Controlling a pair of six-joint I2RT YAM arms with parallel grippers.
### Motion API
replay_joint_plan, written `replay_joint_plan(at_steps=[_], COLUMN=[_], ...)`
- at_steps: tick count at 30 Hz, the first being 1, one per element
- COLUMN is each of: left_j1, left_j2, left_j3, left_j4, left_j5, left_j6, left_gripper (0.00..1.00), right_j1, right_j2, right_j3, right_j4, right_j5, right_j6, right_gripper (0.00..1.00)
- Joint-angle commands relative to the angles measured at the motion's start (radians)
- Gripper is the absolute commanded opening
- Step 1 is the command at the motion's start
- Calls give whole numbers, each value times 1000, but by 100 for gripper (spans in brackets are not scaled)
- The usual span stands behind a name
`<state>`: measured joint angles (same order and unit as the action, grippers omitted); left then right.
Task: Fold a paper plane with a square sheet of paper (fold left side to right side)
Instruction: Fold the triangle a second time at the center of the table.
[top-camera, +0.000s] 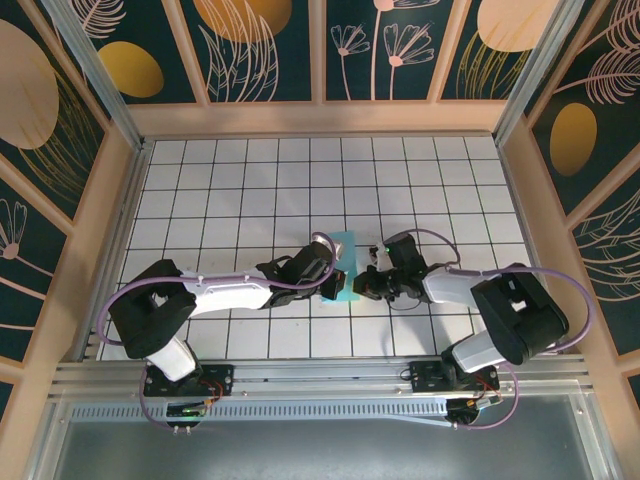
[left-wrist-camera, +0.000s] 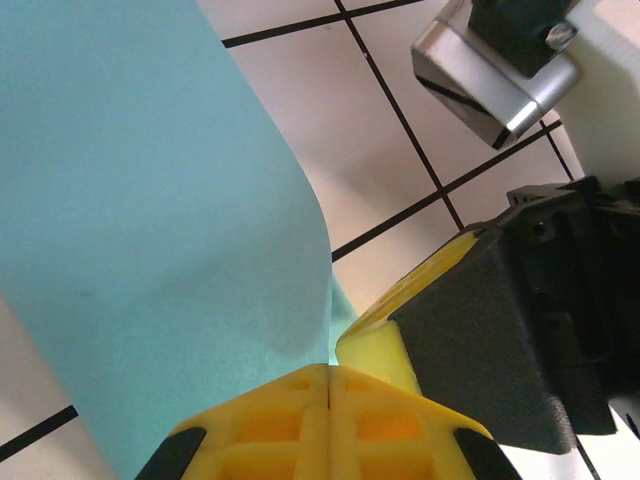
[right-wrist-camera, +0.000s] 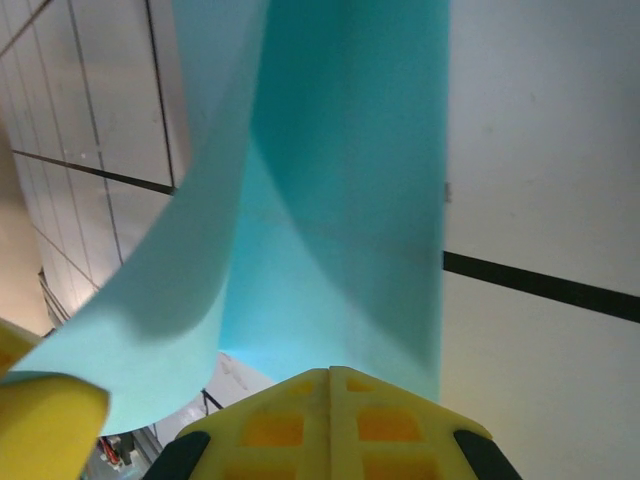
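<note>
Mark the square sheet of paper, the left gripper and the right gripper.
square sheet of paper (left-wrist-camera: 150, 200), left wrist view, its broad turquoise face.
left gripper (left-wrist-camera: 330, 372), left wrist view, seam between its yellow fingertips.
right gripper (right-wrist-camera: 330, 373), right wrist view, seam between its yellow fingertips.

White-and-black arms (top-camera: 235, 293), purple cables (top-camera: 587, 308), yellow fingers (left-wrist-camera: 270, 425)

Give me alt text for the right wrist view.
The right arm's yellow fingers, shut, pinch the near edge of the turquoise paper sheet, whose left side curls upward in a loose fold. The white gridded table lies beneath.
</note>
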<state>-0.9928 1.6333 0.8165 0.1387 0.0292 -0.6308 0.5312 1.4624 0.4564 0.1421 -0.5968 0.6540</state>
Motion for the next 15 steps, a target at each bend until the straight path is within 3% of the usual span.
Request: replay_joint_plan(at_steps=[1,15], left_j1=[10,24], left_j2=[-23,-24], left_j3=[-15,-17], left_j4=[30,5], left_j5=[2,-3], left_j6=[-11,14], left_gripper=[0,0], right_j1=[10,42], right_j2=[24,76], right_j3=[24,54], right_j4=[-37,-119], right_j5=[26,95], right_j6=[-15,-48], right_gripper=[0,0])
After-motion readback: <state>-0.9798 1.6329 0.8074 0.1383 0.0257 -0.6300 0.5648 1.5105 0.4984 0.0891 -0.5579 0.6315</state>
